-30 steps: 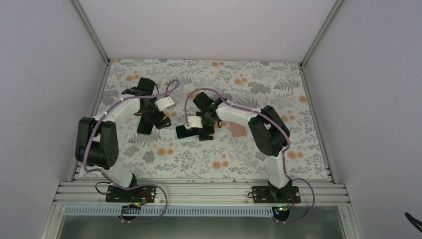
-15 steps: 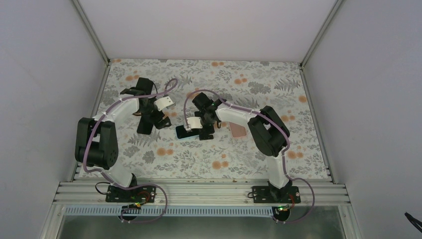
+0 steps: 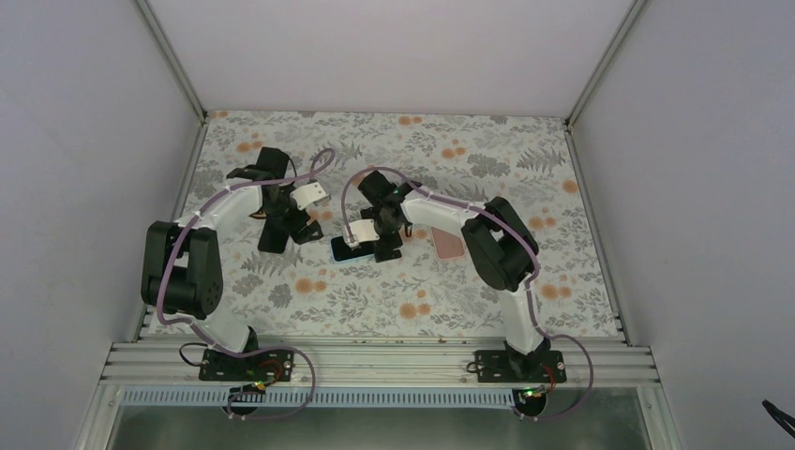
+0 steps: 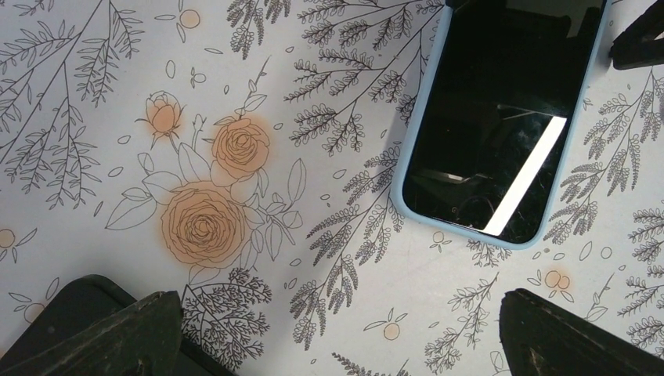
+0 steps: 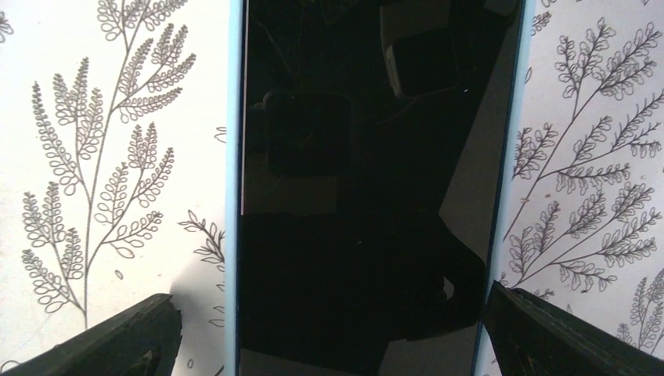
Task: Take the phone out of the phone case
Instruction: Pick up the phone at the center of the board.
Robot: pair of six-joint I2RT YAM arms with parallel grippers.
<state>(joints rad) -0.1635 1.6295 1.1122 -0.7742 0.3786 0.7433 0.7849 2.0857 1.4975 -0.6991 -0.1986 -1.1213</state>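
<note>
The phone [image 3: 345, 250], with a black screen and in a light blue case, lies flat on the floral table. The right wrist view shows it close up [image 5: 368, 196], with the case rim [image 5: 233, 196] along both long sides. My right gripper [image 3: 380, 244] is open just above it, one finger [image 5: 117, 341] outside each long edge; contact cannot be told. My left gripper [image 3: 281, 230] is open and empty to the phone's left. In the left wrist view the phone's end [image 4: 501, 117] lies ahead of its fingers [image 4: 102, 337], well apart.
A flat pink object [image 3: 448, 245] lies on the table just right of the right gripper. The table has a floral cover [image 3: 487, 159] and is walled by white panels at the back and both sides. The right gripper's finger shows at the left wrist view's top right corner [image 4: 638, 39].
My right gripper has shifted slightly left along the phone. The phone and the left arm have hardly moved.
</note>
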